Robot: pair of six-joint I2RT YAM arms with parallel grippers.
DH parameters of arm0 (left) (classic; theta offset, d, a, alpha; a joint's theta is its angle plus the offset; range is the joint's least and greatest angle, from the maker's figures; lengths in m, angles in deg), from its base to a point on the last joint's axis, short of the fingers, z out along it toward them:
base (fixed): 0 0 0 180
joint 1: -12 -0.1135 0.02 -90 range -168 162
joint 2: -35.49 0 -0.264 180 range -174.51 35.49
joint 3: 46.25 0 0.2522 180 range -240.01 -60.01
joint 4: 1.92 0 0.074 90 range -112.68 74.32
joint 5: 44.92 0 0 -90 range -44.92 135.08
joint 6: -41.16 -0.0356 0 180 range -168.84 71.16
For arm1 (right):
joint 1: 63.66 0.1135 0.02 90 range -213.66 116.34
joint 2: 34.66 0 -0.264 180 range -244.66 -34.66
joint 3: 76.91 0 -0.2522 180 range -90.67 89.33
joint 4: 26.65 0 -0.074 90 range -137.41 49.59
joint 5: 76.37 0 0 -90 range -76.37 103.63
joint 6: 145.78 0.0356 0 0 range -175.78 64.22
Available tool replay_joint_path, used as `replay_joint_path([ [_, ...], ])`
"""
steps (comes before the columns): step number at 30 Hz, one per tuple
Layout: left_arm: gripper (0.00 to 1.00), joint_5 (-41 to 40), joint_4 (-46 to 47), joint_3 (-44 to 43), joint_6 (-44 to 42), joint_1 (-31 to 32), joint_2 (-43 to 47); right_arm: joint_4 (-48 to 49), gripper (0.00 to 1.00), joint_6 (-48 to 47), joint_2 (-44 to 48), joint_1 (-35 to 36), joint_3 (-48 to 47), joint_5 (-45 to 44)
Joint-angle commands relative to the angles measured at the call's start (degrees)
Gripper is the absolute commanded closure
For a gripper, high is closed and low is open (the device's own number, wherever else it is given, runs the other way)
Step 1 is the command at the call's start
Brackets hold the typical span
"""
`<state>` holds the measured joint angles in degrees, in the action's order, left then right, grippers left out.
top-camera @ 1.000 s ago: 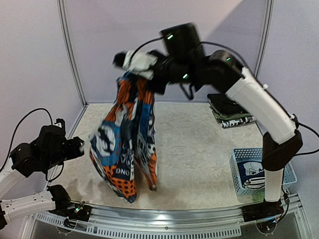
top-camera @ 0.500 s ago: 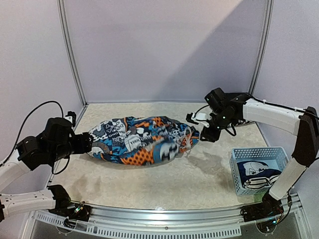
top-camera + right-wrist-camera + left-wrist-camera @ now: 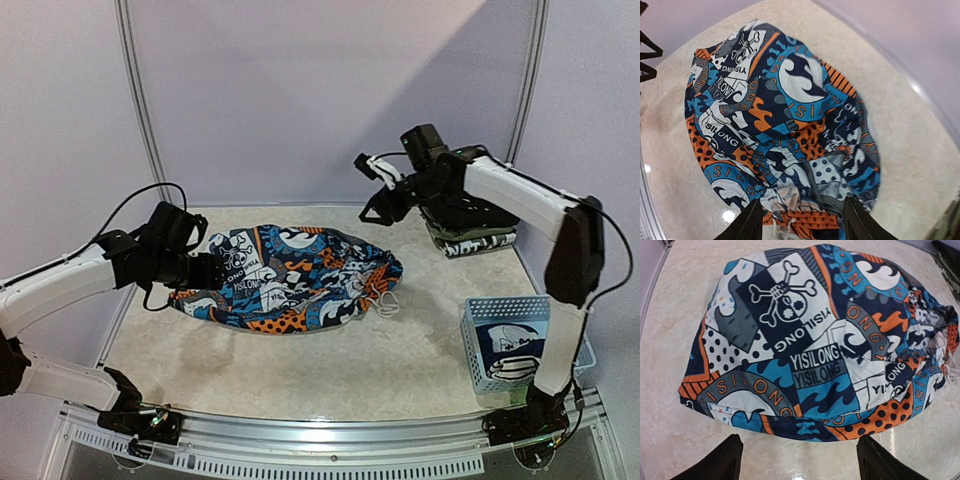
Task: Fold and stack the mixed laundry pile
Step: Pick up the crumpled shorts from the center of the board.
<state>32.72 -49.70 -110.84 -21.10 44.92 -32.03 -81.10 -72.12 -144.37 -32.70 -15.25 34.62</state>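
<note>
near and right of the cartoon-print garment: one lattice basket, one printed piece inside. one garment only, lying bunched mid-table. just left of it, left gripper spread wide, empty. beyond its right end and raised, right gripper parted, empty. best to pinch opposite hems, pull taut, smooth flat before folding. farther right: one folded stack.
</note>
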Motion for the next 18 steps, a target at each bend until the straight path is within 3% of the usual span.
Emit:
replay_joint_path([
  [1, 0.18, 4.2, -2.1, -0.3, 1.7, -7.9, 0.2, -8.3, 0.47, 9.7, -13.1, 0.6, -5.4, 9.4],
  [7, 0.17, 11.4, -1.7, 2.9, 2.3, -16.6, -2.6, -11.5, 0.62, 5.5, -16.3, 3.4, 0.0, 13.0],
  [12, 0.18, 15.4, -0.7, 6.5, 1.5, -22.9, -5.3, -10.4, 0.64, 4.3, -14.0, 4.2, 5.9, 13.0],
  [18, 0.18, 18.4, -1.0, 8.1, 3.3, -29.2, -8.8, -9.5, 0.61, 4.2, -15.0, 5.0, 6.5, 12.7],
])
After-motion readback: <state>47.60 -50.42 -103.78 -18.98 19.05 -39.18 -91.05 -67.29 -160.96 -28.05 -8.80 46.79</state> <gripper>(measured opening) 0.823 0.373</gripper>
